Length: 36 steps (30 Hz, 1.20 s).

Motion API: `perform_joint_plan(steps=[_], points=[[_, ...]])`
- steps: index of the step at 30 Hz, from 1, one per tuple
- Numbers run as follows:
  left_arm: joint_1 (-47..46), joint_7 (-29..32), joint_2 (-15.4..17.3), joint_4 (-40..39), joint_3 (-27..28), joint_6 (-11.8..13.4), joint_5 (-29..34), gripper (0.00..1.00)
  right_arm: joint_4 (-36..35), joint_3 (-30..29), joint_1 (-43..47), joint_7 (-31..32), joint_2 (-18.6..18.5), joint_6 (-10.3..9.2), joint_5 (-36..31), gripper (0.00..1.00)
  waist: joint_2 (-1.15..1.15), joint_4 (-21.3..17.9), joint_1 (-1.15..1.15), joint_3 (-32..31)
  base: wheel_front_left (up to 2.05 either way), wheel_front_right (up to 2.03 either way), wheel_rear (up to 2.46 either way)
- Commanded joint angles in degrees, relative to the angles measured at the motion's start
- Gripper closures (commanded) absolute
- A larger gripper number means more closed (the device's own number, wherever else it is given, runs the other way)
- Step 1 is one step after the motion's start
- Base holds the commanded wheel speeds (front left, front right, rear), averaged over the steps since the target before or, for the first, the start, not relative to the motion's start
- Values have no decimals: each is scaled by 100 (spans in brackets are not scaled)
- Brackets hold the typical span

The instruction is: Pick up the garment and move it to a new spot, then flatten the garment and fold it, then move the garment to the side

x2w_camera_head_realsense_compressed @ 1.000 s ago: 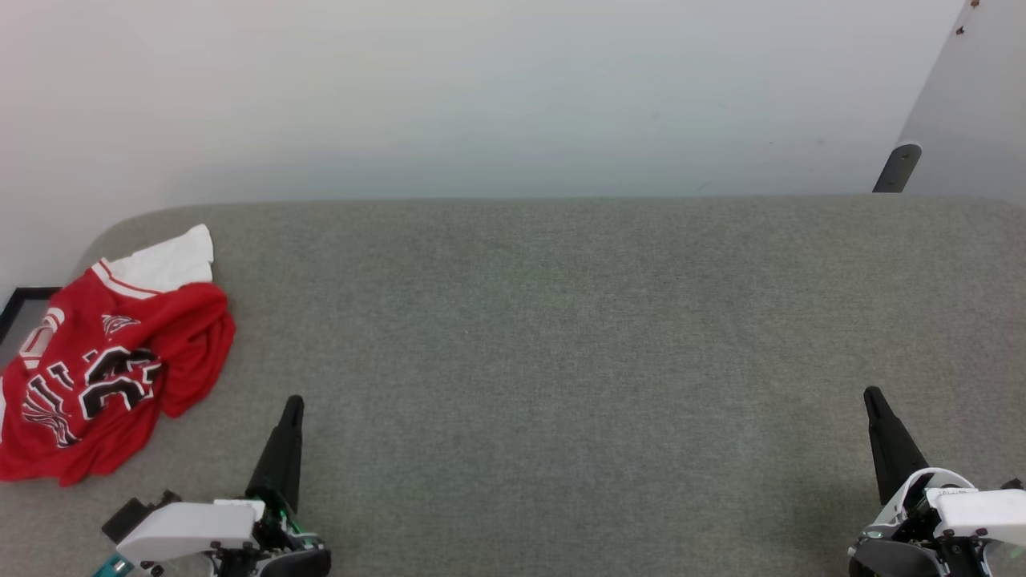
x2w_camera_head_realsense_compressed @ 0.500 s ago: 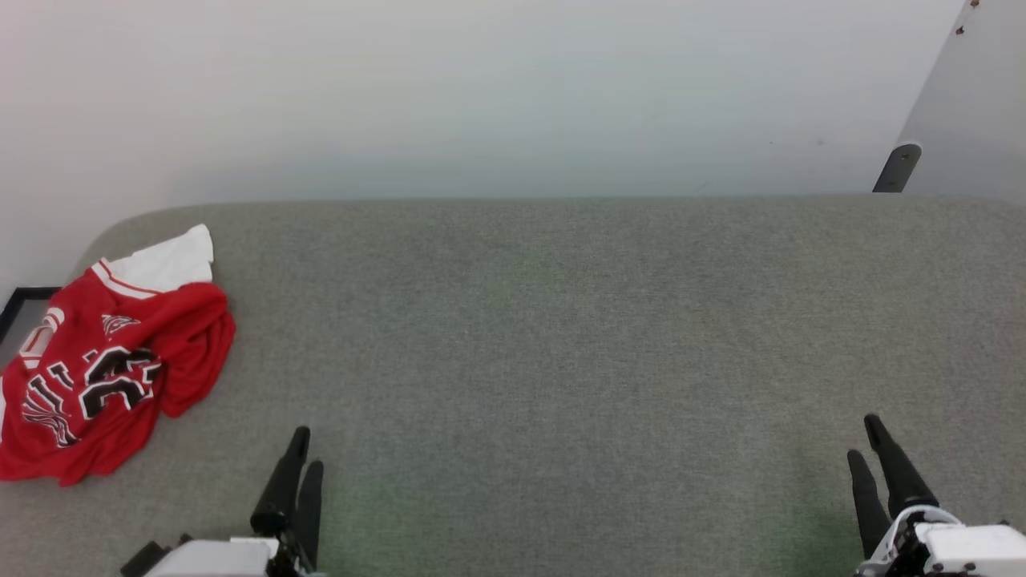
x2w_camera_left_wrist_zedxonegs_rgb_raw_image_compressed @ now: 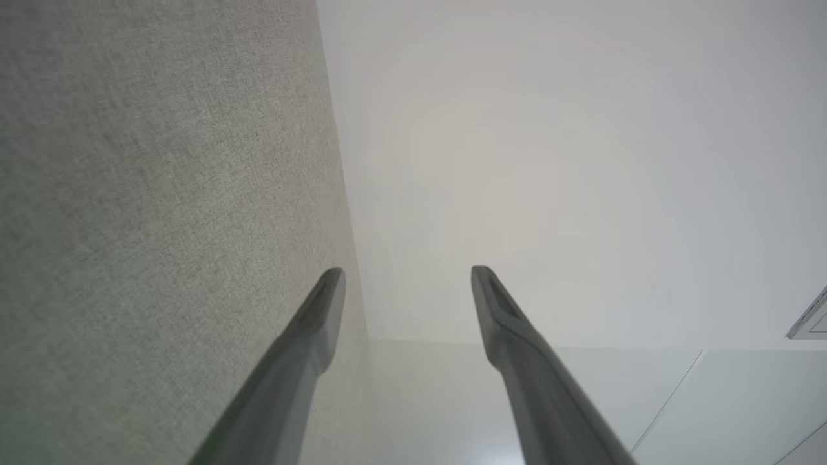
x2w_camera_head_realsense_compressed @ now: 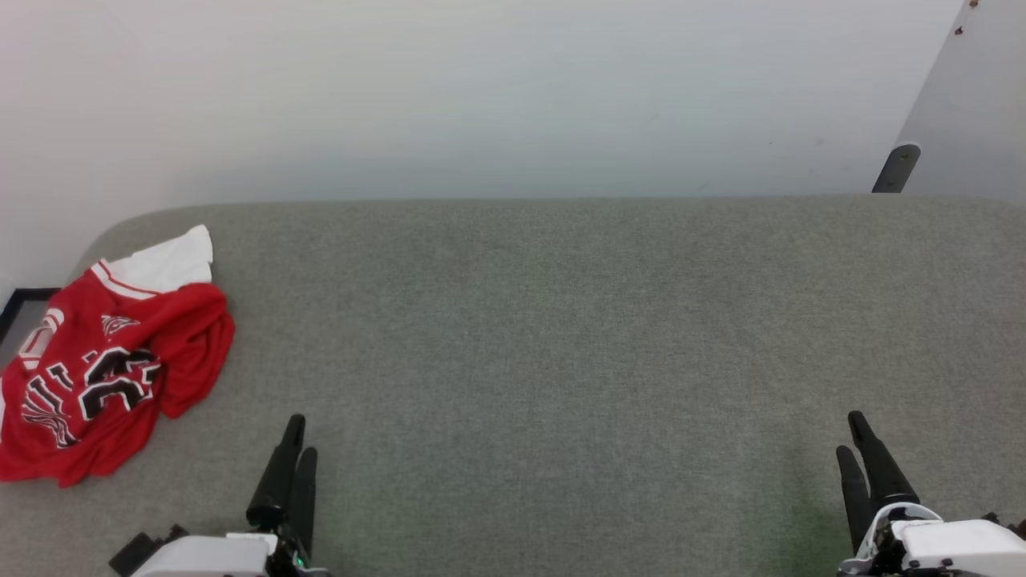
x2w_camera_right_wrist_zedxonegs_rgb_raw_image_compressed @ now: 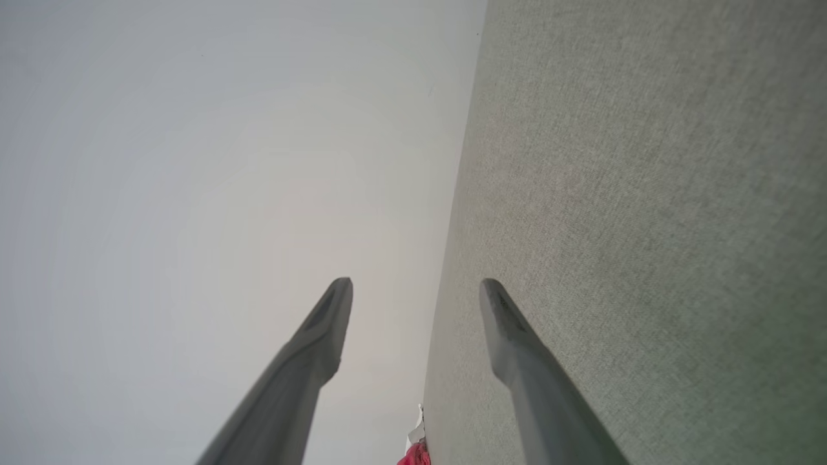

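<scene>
1. At the far left of the grey fabric-covered tabletop (x2w_camera_head_realsense_compressed: pixel 561 336), the crumpled red jersey-style T-shirt with a white sleeve and black lettering (x2w_camera_head_realsense_compressed: pixel 104 369) lies well apart from both our arms.
2. Our left gripper (x2w_camera_head_realsense_compressed: pixel 303 437) and right gripper (x2w_camera_head_realsense_compressed: pixel 849 433) point up the bare cloth, fingers parted, holding nothing.
3. Creases break up the lettering, so we cannot read it; the picture's left edge cuts off the shirt.
4. A white wall (x2w_camera_head_realsense_compressed: pixel 481 96) stands behind.
</scene>
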Motion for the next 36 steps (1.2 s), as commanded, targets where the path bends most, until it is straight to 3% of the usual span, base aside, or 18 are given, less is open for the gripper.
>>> perform_joint_plan(steps=[1,11,36], points=[[-25,-36,71,-159,-15,19,109,0,-106,53,-171,-59,-50,2,-98,0,0,-1,0,-1,0,0,0],[82,-376,310,-403,-131,142,811,0,-23,290,-289,-342,-217,2,-901,0,0,-11,0,-16,0,0,0],[296,-992,1022,-633,-691,764,3768,0,-122,199,-382,-695,-143,4,-4483,0,0,-25,0,-87,0,0,0]])
